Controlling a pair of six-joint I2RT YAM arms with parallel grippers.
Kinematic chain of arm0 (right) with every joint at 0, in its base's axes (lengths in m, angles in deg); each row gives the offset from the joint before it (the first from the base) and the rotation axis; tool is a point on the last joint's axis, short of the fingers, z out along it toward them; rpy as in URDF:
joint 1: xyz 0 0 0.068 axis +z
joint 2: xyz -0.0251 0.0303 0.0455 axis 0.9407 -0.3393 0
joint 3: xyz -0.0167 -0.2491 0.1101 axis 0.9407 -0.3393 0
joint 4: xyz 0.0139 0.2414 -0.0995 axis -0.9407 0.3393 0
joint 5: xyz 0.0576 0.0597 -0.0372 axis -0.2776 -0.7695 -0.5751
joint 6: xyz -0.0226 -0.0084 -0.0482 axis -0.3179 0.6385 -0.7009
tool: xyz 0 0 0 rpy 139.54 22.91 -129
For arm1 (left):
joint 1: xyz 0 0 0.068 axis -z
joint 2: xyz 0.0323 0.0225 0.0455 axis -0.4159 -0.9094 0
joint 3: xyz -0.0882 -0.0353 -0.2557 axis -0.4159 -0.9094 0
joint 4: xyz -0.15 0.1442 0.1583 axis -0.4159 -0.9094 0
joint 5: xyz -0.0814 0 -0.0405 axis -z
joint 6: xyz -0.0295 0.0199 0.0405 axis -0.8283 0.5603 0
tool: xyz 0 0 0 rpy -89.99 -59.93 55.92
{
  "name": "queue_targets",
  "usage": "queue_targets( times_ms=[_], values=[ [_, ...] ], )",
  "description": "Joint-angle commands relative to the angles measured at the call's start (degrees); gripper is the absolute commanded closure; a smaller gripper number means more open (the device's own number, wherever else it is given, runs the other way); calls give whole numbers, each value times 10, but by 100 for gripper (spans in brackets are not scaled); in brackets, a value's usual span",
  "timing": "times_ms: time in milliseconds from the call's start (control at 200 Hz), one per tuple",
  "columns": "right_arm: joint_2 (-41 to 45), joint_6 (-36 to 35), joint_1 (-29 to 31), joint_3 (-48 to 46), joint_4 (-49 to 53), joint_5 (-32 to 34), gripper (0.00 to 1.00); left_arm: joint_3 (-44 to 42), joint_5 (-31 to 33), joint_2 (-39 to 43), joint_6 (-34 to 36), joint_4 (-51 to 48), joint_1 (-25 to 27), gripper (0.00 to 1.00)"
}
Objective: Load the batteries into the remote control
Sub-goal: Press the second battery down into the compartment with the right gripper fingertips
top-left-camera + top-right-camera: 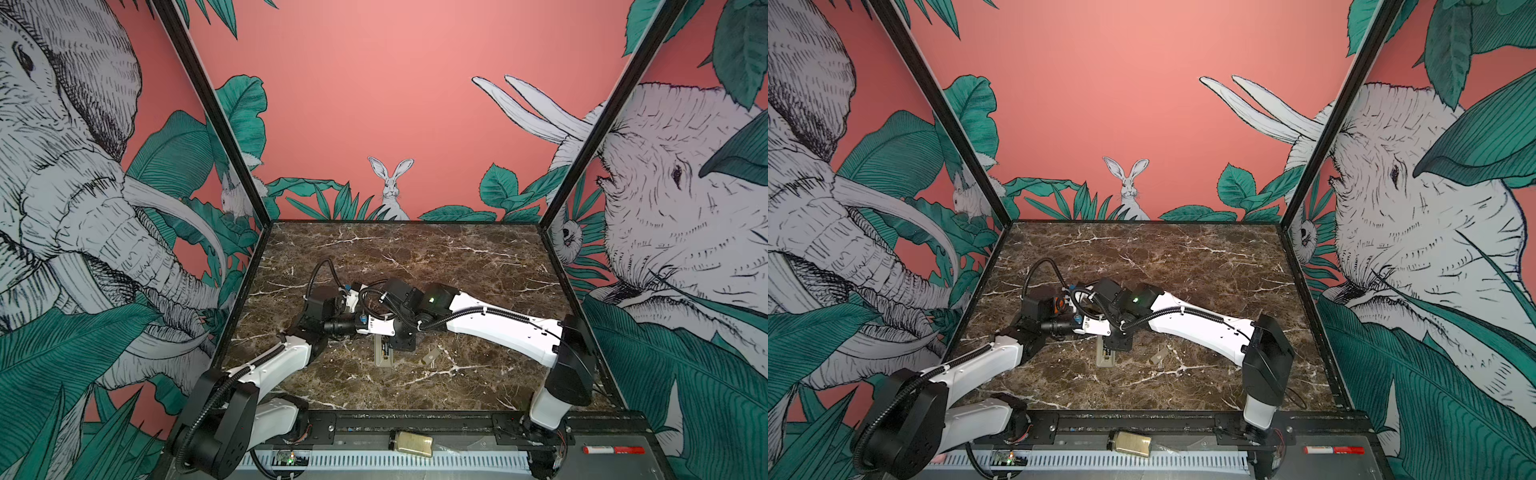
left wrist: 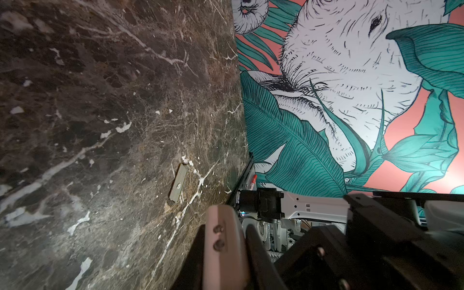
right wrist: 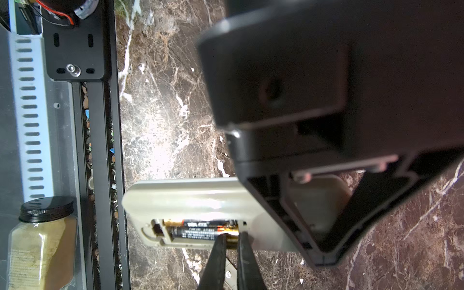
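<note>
Basically, remote [image 3: 180,198] lies back-up on desk [image 3: 155,125] so recess [image 3: 157,229] faces right pincer [image 3: 232,236], nearly clenched, probably nudging battery [image 3: 198,234] home; left pincer [image 2: 238,226] clenched, load unseen.

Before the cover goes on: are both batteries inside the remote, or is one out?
Both in: two batteries lie side by side in the open recess of the remote control. Fully seated, cannot tell.

I see a black-lidded spice jar [image 1: 410,444] lying on the front ledge, a red marker [image 1: 613,449] to its right, and a small beige plate [image 1: 432,355] flat on the marble worktop [image 1: 457,266].
</note>
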Motion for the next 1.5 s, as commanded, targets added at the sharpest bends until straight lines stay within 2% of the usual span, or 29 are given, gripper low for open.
queue_targets(
  times_ms=[0,900,1495],
  values=[
    [-25,-11,12,-5,36,-13,90,26,-24,25,-19,60,1,100],
    [-23,14,13,-19,9,62,100,23,-26,31,-23,61,1,100],
    [-18,40,13,-33,-15,78,100,27,-27,20,-31,79,1,100]
  ],
)
